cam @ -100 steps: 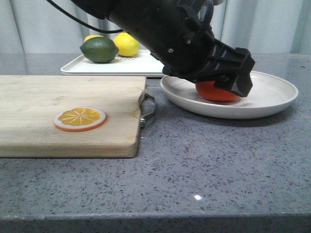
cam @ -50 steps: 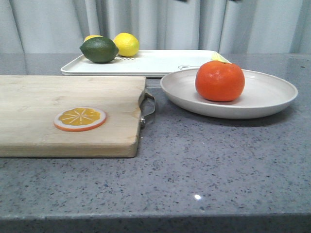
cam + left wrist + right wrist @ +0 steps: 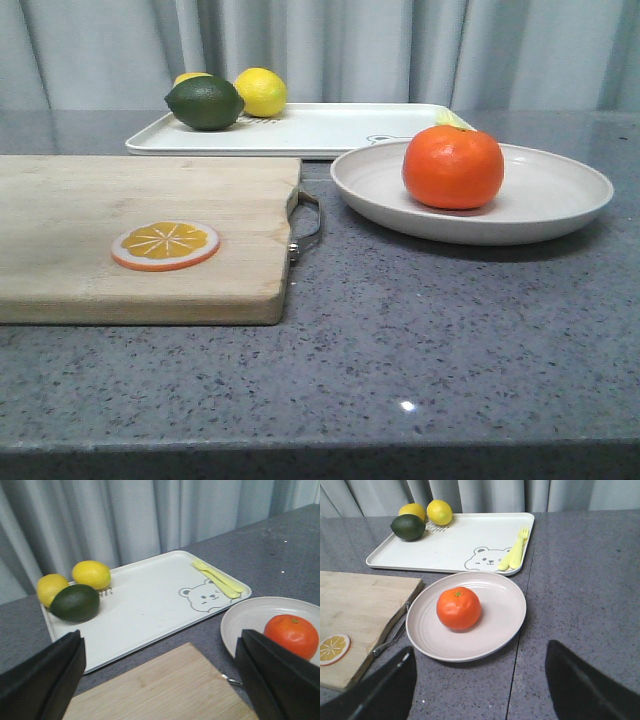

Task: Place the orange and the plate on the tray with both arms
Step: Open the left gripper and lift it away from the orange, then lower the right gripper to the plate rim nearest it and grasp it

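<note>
A glossy round orange (image 3: 453, 167) sits in the shallow plate (image 3: 560, 195) at right. The speckled grey stone surface (image 3: 420, 340) fills the foreground. Both claws, left (image 3: 160, 680) and right (image 3: 480, 690), are spread wide, holding nothing.

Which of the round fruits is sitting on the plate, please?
The orange; it alone sits on the plate, while the lemons and lime lie on the tray.

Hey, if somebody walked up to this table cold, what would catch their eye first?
Most likely the bright orange, sitting alone in the off-white plate just in front of the tray. Next, the dark green lime and two lemons clustered in the tray's far left corner, and the orange slice lying on the wooden cutting board at left.
</note>
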### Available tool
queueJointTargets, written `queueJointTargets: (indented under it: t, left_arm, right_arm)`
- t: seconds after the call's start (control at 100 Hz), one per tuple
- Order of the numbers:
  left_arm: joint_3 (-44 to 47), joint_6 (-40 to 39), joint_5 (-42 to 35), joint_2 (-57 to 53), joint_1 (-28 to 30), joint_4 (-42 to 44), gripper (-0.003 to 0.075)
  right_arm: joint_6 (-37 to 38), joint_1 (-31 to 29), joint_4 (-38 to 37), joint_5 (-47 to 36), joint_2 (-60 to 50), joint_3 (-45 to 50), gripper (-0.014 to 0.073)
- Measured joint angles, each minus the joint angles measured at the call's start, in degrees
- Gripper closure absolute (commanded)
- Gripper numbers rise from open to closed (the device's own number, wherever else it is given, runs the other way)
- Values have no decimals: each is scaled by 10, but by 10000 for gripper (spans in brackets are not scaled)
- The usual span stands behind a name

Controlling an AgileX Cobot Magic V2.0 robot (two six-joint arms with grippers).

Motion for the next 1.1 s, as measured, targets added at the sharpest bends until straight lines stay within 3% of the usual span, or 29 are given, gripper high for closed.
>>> queueJointTargets:
  t: [0.39,1.1]
  left_arm:
    - [161,0,-1,-154,60,2,144]
    - [168,0,-1,-157,60,3,155]
  right_arm:
    - [0,0,32,-12,79,0,52]
    - [0,0,39,-162,473,-96,52]
